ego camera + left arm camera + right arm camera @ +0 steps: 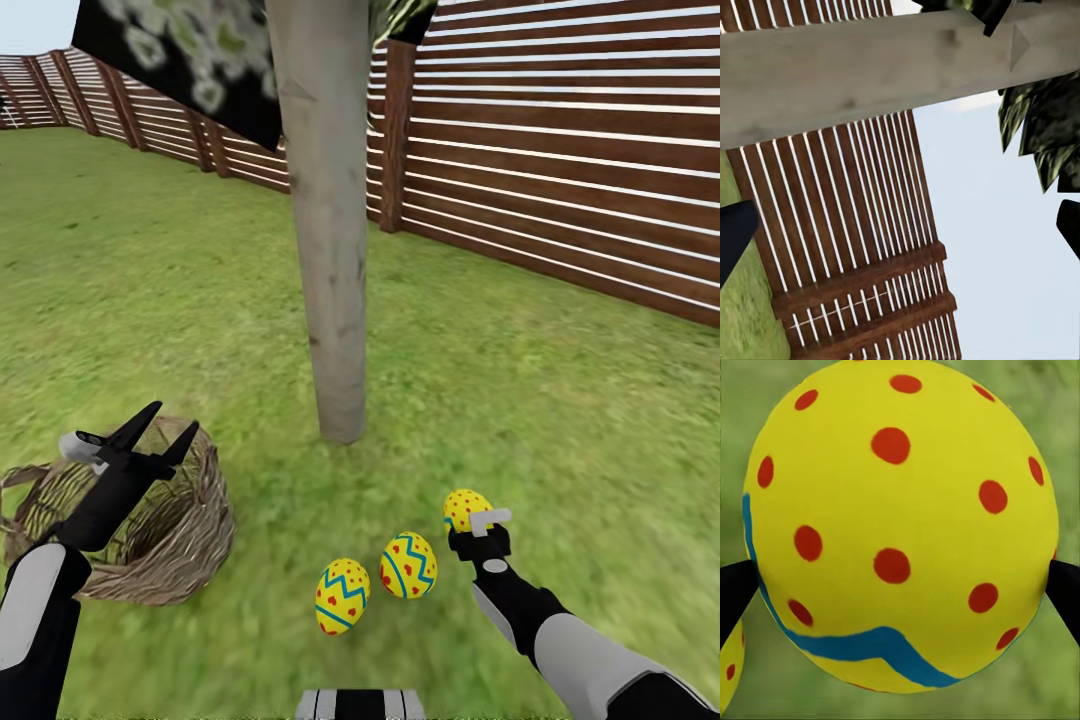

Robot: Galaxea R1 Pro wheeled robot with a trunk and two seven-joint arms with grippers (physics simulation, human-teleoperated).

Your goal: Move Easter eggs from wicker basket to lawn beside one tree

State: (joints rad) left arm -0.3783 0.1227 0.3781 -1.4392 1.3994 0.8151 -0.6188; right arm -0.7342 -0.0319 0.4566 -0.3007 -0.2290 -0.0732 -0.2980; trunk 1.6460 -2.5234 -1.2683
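Observation:
Two yellow Easter eggs (342,596) (408,565) with blue zigzags and red dots lie on the lawn (560,400), just in front of the pale tree trunk (330,250). My right gripper (468,512) is shut on the third egg (464,505), right of those two. In the right wrist view that egg (900,510) sits between the black fingertips (735,592), and another egg's edge (727,667) peeks in. The wicker basket (185,545) stands to the left; no egg shows in it. My left gripper (160,428) hangs open above its rim.
A brown slat fence (560,140) runs behind the tree, from far left to right. Dark leaf panels (180,50) hang beside the trunk's top. In the left wrist view are the trunk (870,67), fence (855,247) and leaves (1042,135). Open grass stretches left and right of the tree.

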